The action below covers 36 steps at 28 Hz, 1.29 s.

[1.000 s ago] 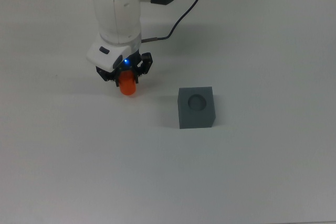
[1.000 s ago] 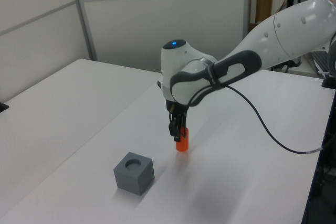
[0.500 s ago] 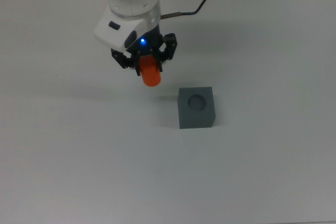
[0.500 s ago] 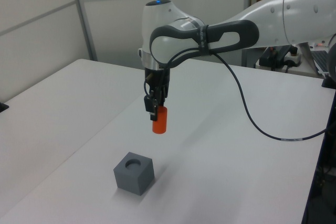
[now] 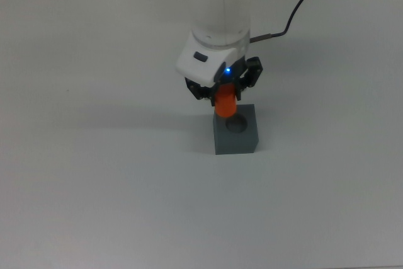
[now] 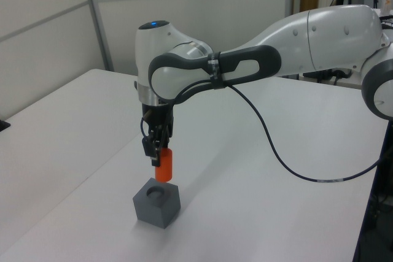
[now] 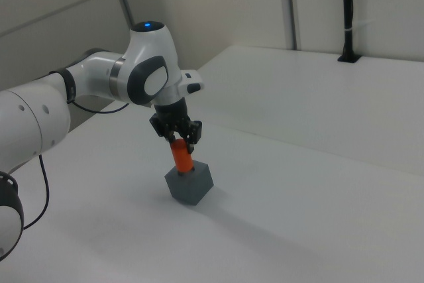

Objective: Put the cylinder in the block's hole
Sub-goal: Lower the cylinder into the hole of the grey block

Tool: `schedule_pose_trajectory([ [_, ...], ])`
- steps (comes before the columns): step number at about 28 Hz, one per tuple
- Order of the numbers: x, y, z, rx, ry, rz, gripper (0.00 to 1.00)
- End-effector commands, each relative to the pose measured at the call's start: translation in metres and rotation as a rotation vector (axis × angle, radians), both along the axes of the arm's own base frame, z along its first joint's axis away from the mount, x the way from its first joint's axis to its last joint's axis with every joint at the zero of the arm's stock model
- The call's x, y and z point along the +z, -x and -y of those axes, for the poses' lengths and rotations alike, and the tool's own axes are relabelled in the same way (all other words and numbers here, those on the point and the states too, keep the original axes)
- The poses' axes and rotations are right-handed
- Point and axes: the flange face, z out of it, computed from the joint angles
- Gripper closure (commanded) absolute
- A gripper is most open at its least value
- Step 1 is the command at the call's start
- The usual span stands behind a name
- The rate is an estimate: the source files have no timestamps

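One arm reached over the white counter [image 5: 75, 174], its tool [image 5: 225, 90] clamped on the upper part of the cylinder [image 5: 225, 104], which hung upright just above the block [image 5: 237, 140], close over the hole [image 5: 237, 124], probably held vertical so it could drop straight in. Whether its base had entered the hole was hard to make out; the tool hid the cylinder's top.

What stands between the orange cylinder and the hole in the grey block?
Nothing visible. The gripper holds the cylinder just above the block. The hole looks open and empty, with only air below the cylinder.
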Motion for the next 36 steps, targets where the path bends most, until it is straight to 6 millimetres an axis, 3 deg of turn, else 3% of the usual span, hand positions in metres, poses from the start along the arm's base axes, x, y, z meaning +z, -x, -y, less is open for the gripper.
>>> schedule_pose_trajectory([
  [1,0.006,-0.005,-0.009,-0.003,-0.009,0.032,1.00],
  [7,-0.014,-0.013,-0.013,0.001,-0.003,0.047,1.00],
  [18,-0.030,-0.014,-0.020,0.020,0.022,0.043,0.96],
  [20,-0.031,-0.014,-0.021,0.023,0.027,0.042,0.87],
  [21,-0.031,-0.014,-0.022,0.025,0.029,0.043,0.77],
  [22,-0.032,-0.014,-0.021,0.026,0.037,0.043,0.53],
  [24,-0.032,-0.014,-0.021,0.027,0.039,0.043,0.38],
  [27,-0.031,-0.014,-0.021,0.031,0.046,0.045,0.00],
  [36,-0.030,-0.014,-0.020,0.032,0.054,0.048,0.00],
])
